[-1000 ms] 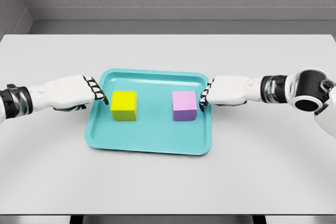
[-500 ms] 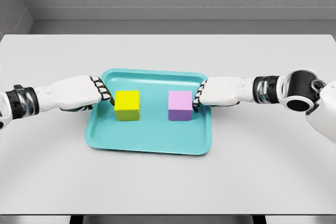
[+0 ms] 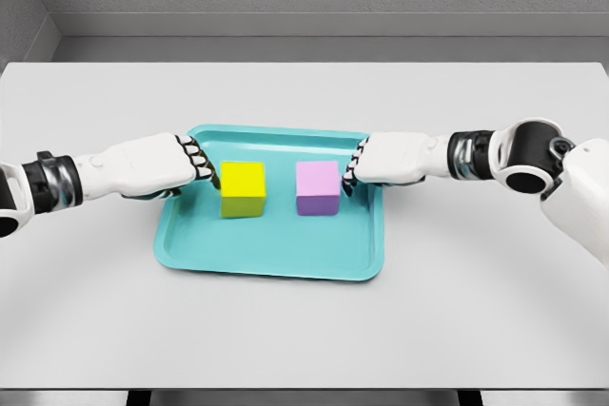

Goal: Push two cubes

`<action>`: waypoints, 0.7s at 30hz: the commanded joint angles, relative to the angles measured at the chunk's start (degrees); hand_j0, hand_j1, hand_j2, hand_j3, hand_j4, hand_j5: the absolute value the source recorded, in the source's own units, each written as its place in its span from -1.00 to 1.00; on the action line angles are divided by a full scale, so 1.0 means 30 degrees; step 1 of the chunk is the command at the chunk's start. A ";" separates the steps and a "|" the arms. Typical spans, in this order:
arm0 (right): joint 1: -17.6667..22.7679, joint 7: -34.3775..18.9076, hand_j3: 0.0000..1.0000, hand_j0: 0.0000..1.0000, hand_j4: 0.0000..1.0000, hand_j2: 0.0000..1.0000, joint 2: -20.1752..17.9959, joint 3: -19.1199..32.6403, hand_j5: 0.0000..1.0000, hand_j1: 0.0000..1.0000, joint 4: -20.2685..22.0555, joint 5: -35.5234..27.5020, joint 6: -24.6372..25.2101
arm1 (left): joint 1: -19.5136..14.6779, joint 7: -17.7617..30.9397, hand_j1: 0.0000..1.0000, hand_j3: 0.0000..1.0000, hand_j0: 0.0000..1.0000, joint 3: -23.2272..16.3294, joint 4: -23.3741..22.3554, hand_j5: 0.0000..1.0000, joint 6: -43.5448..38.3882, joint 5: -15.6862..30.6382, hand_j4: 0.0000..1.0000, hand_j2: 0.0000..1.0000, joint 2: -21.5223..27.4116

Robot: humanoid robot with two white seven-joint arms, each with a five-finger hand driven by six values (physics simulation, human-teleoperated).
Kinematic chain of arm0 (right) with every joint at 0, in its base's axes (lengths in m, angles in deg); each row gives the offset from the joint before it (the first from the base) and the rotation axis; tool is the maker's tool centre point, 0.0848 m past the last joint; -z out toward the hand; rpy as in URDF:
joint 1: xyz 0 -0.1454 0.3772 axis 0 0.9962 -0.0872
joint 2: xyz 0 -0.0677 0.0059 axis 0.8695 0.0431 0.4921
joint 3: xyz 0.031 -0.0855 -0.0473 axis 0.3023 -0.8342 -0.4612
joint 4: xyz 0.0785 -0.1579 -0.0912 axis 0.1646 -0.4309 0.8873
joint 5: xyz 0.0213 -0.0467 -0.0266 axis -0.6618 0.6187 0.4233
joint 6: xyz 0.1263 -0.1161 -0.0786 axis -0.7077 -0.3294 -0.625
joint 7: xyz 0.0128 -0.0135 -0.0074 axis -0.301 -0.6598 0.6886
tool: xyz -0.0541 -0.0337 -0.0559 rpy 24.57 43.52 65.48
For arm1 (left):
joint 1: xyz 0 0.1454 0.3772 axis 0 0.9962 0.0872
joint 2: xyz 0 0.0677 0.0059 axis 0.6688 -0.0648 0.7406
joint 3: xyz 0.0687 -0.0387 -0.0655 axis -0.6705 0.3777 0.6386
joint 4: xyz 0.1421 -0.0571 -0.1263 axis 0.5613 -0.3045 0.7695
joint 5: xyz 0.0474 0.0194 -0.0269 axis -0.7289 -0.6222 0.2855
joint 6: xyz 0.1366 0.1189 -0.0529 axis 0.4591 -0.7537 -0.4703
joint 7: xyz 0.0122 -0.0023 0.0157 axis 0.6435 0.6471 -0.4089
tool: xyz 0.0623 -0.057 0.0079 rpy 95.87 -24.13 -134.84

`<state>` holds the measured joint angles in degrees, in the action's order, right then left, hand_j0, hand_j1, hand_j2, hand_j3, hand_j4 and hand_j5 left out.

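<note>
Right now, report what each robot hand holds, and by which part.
Nothing held. Left robot hand presses the yellow cube; right robot hand presses the purple cube.

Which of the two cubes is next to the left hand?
The yellow cube. It sits in the left half of the teal tray, at the left hand fingertips; the purple cube is beside the right hand.

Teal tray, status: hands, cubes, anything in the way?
Left hand curled against yellow cube. Right hand curled against purple cube. Cubes apart on teal tray. Nothing between them.
</note>
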<state>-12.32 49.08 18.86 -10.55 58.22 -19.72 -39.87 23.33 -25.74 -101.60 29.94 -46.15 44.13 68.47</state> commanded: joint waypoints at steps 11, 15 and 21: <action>0.0001 0.0006 0.21 0.21 0.21 0.21 0.0645 -0.0075 0.21 0.21 -0.0082 0.0141 0.0048 | 0.0000 0.0020 0.44 0.44 0.44 0.0024 0.0014 0.44 -0.0042 0.0001 0.44 0.44 -0.0437; 0.0000 0.0006 0.21 0.21 0.21 0.21 0.0733 -0.0192 0.21 0.21 -0.0141 0.0141 0.0048 | 0.0029 0.0020 0.45 0.45 0.45 0.0024 -0.0162 0.45 -0.0042 -0.0028 0.45 0.45 -0.0437; -0.0029 0.0006 0.21 0.21 0.21 0.21 0.0967 -0.0221 0.21 0.21 -0.0200 0.0171 0.0048 | 0.0000 0.0049 0.45 0.45 0.45 0.0053 -0.0631 0.45 -0.0042 -0.0028 0.45 0.45 -0.0232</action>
<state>-12.41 49.08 21.42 -11.21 57.71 -19.01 -39.88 23.33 -25.56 -101.52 28.75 -46.15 43.80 67.54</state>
